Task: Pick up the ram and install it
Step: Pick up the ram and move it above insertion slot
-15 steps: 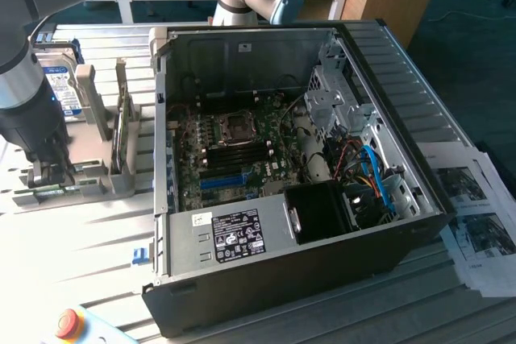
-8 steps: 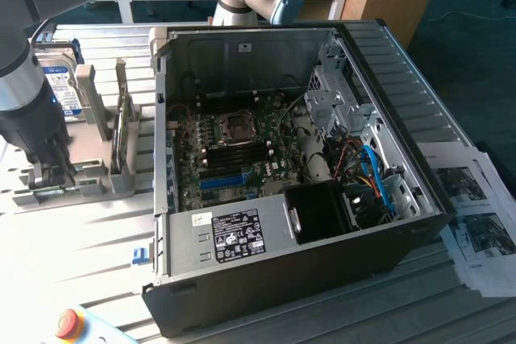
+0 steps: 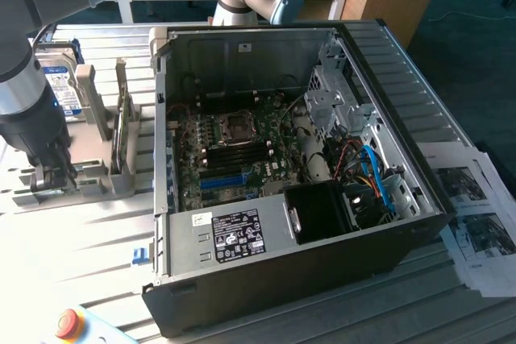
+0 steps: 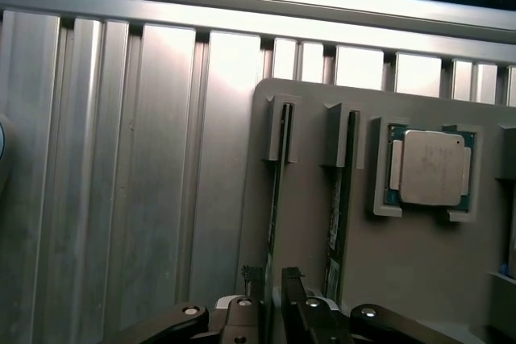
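Observation:
The ram [image 4: 276, 191] is a thin green stick standing on edge in a slot of the grey holder [image 4: 419, 279]. A second stick [image 4: 342, 191] stands in the neighbouring slot. My gripper [image 4: 270, 279] is open, its two dark fingertips [image 4: 292, 278] straddling the near end of the first stick, one on each side with a small gap. In the exterior view the gripper [image 3: 50, 179] is lowered onto the holder [image 3: 101, 175] at the exterior view's left, well apart from the open computer case [image 3: 387, 94]. The black memory slots [image 3: 234, 155] lie on the motherboard inside.
A processor chip [image 4: 431, 167] sits in a recess of the holder beside the sticks. A silver hard drive [image 3: 63, 78] stands in the back part of the holder. Papers [image 3: 476, 223] lie at the exterior view's right and a red stop button [image 3: 68, 324] sits at the front. The ribbed aluminium table [image 4: 121, 159] surrounds the holder.

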Robot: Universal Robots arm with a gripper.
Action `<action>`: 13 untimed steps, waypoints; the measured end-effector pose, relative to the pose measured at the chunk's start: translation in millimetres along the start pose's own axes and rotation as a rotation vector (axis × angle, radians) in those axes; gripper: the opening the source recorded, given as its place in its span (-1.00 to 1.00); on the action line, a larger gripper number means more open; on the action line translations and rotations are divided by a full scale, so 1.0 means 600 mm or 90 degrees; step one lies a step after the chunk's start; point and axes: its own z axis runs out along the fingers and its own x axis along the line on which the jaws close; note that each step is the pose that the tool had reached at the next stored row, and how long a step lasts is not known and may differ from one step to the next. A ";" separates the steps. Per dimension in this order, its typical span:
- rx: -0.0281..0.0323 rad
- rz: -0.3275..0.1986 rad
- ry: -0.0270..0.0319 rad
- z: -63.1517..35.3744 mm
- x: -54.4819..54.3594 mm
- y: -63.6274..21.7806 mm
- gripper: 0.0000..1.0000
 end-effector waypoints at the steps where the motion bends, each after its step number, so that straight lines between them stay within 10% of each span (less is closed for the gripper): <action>1: 0.0000 0.000 0.0000 0.001 0.000 0.000 -0.53; 13: 0.0001 0.000 0.0000 0.004 -0.002 0.000 -0.53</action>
